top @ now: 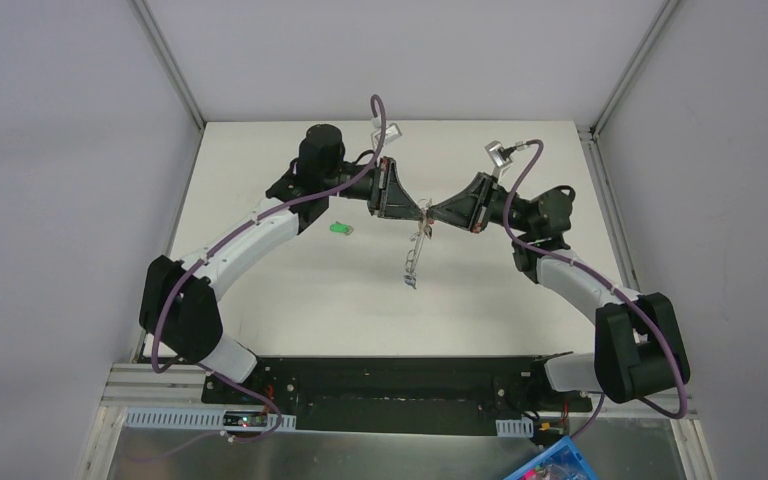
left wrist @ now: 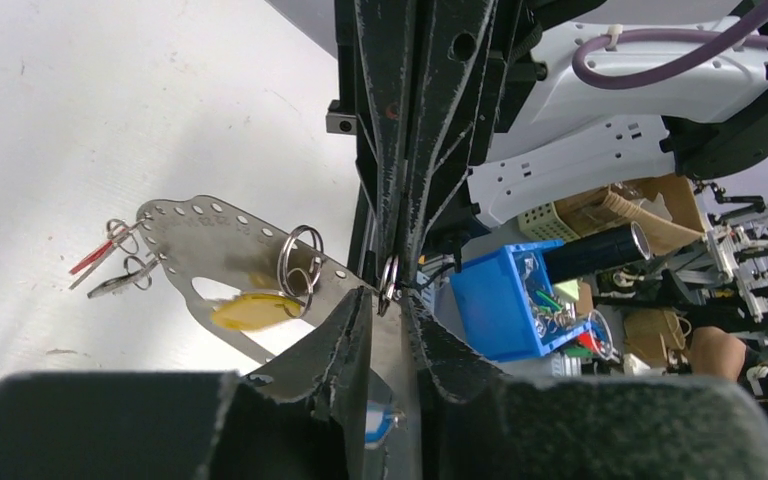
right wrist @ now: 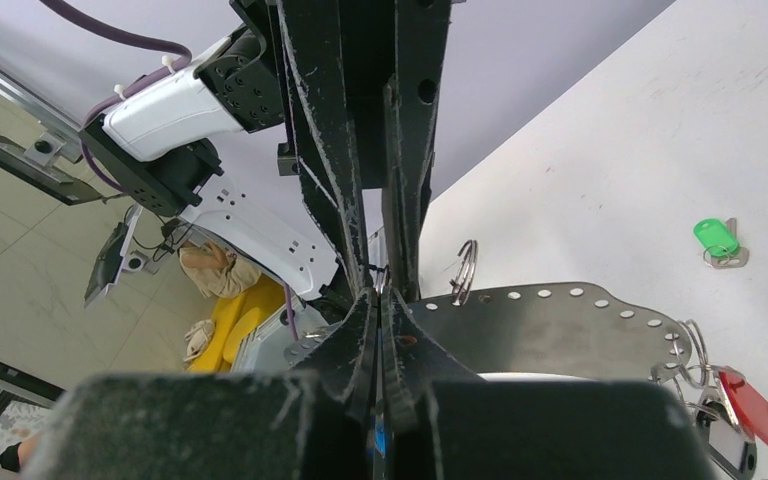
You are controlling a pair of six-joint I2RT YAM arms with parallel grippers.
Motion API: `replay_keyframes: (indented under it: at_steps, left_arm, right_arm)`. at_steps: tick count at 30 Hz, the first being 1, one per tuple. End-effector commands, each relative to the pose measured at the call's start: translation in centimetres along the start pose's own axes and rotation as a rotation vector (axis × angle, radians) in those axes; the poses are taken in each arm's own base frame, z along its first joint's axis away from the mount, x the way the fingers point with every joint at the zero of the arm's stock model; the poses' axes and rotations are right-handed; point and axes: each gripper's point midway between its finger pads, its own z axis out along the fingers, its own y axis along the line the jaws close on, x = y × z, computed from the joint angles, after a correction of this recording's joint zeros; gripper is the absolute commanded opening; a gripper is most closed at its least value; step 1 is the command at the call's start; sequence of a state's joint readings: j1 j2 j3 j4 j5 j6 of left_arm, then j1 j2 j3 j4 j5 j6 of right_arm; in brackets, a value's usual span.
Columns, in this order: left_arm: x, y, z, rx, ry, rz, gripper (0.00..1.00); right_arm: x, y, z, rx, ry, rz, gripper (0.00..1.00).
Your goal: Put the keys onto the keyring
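Note:
A perforated metal plate (top: 415,258) hangs between my two grippers above the table, with split rings (left wrist: 300,262) through its holes. A yellow key (left wrist: 250,312) and a red key (left wrist: 92,257) hang from it; the red key also shows in the right wrist view (right wrist: 755,410). The green key (top: 340,228) lies loose on the table to the left. A bit of blue (left wrist: 380,425) shows between my left fingers. My left gripper (left wrist: 388,300) is closing on the plate's edge. My right gripper (right wrist: 380,297) meets it tip to tip, shut on a small ring (left wrist: 390,280).
A blue bin (top: 550,465) of spare parts stands beyond the near edge at the right. The black base rail (top: 390,385) runs along the front. White walls and metal frame posts (top: 170,60) close in the back and sides.

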State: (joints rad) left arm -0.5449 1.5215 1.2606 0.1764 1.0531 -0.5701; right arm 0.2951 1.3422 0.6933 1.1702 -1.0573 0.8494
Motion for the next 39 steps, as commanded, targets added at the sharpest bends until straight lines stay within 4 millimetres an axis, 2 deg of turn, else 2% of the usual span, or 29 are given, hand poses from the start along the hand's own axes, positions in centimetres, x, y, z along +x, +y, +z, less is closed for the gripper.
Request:
replay_keyframes:
  at_steps: [1, 5, 8, 14, 22, 31, 37, 39]
  left_arm:
    - [-0.1, -1.4, 0.3, 0.063, 0.008, 0.034, 0.14]
    - [-0.4, -1.7, 0.4, 0.076, 0.007, 0.029, 0.00]
    - [-0.3, -1.9, 0.3, 0.068, 0.028, 0.025, 0.00]
    - [2.3, -1.3, -0.9, -0.079, 0.197, 0.082, 0.00]
    - [4.7, -1.8, -1.2, -0.133, 0.391, 0.101, 0.00]
    - [4.8, -2.1, -0.6, -0.115, 0.419, 0.114, 0.00]
    - [5.1, -2.6, -0.4, -0.090, 0.430, 0.117, 0.00]
    - [5.2, -2.6, -0.4, -0.088, 0.432, 0.114, 0.00]
  right_arm:
    - [-1.3, 0.9, 0.0, -0.027, -0.047, -0.073, 0.00]
    - [-1.1, 0.7, -0.1, -0.024, -0.044, -0.084, 0.00]
    - [-0.7, 0.6, -0.2, -0.027, -0.028, -0.121, 0.00]
    - [0.1, 1.1, -0.5, -0.049, 0.032, -0.228, 0.20]
    - [1.1, 2.0, -0.4, -0.096, 0.098, -0.289, 0.36]
    - [3.9, 3.3, 0.0, -0.174, 0.211, -0.308, 0.38]
    - [4.8, 2.7, 0.2, -0.166, 0.245, -0.300, 0.35]
    - [5.0, 2.6, 0.4, -0.168, 0.252, -0.296, 0.31]
